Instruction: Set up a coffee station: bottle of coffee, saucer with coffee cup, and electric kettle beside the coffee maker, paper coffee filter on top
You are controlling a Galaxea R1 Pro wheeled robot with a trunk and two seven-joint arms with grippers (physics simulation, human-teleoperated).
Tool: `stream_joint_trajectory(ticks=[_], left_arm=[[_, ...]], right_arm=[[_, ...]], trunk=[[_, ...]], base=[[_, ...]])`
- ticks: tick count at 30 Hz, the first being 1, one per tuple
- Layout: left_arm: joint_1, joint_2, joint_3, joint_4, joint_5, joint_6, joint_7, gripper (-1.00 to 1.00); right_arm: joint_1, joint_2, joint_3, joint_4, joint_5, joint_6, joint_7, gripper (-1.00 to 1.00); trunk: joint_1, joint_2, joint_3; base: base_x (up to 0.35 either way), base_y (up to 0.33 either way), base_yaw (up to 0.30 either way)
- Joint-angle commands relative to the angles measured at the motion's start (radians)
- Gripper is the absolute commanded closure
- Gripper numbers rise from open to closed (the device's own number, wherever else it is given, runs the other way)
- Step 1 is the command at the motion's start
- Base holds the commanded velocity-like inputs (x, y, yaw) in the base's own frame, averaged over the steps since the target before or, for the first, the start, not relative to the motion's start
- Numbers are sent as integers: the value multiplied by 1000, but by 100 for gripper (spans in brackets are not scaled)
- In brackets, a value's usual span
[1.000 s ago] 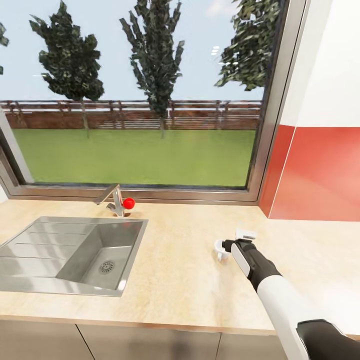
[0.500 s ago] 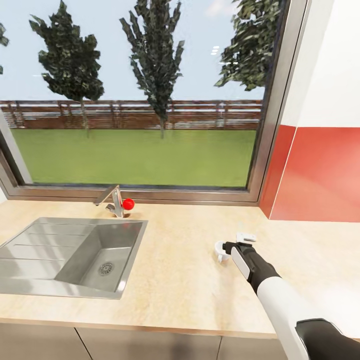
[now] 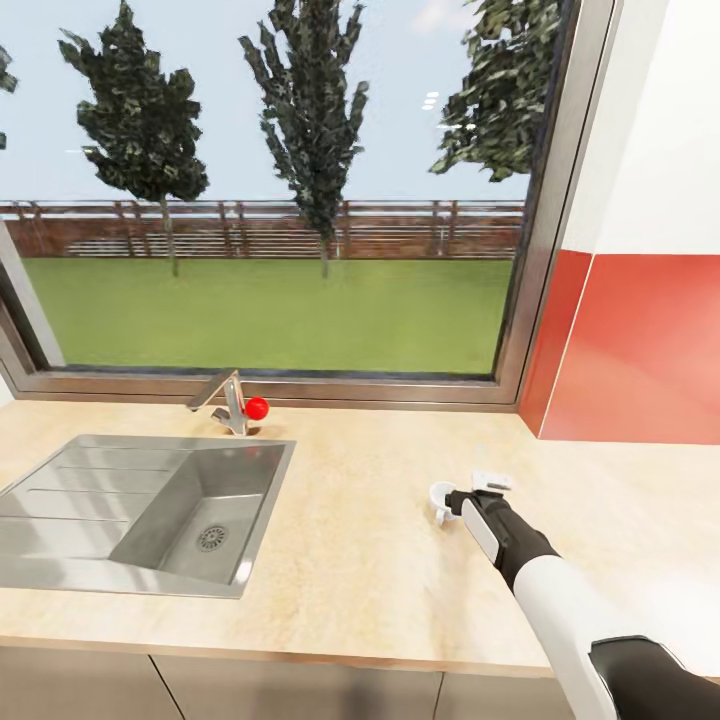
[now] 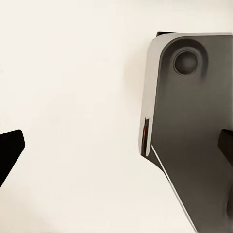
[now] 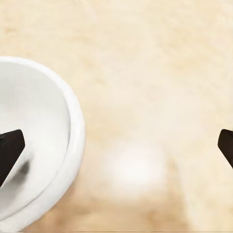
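1. The right tool (image 3: 462, 497) reaches over the tabletop (image 3: 380, 560), fingers spread, one finger (image 5: 9, 153) inside the coffee cup (image 3: 441, 500).
2. The cup stands upright on bare beige tabletop, well right of the sink (image 3: 150, 510).
3. Left tool (image 4: 116, 145): released, beside a grey panel (image 4: 194, 136).

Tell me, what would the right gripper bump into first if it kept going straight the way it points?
Probably the countertop just beyond the right gripper; the coffee cup sits off to one side.

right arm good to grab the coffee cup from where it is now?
Probably yes. The right gripper is already at the coffee cup on the countertop, jaws open, one finger over the bowl. The other finger sits far off, so it likely needs re-centring on the rim.
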Motion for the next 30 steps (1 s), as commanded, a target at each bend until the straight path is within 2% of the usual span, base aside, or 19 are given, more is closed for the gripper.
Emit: stream_joint_trajectory(ticks=[1, 6, 15, 16, 30], left_arm=[[-1, 0, 7, 2, 0, -5, -5, -100], [-1, 0, 7, 2, 0, -5, -5, -100], [-1, 0, 7, 2, 0, -5, -5, -100], [-1, 0, 7, 2, 0, -6, -5, -100], [-1, 0, 7, 2, 0, -5, -5, -100]], right_arm=[[-1, -1, 8, 3, -10, 4, -9, -100], [-1, 0, 8, 36, -12, -37, -8, -100], [-1, 1, 8, 46, -11, -46, -8, -100], [-1, 1, 8, 47, -11, -47, -8, 100], [-1, 4, 8, 48, -12, -47, -8, 100]], trunk=[[1, -2, -2], [1, -2, -2], [1, -2, -2], [1, -2, -2], [1, -2, -2]], base=[[0, 0, 0], [0, 8, 0], [0, 17, 0], [0, 0, 0], [0, 0, 0]])
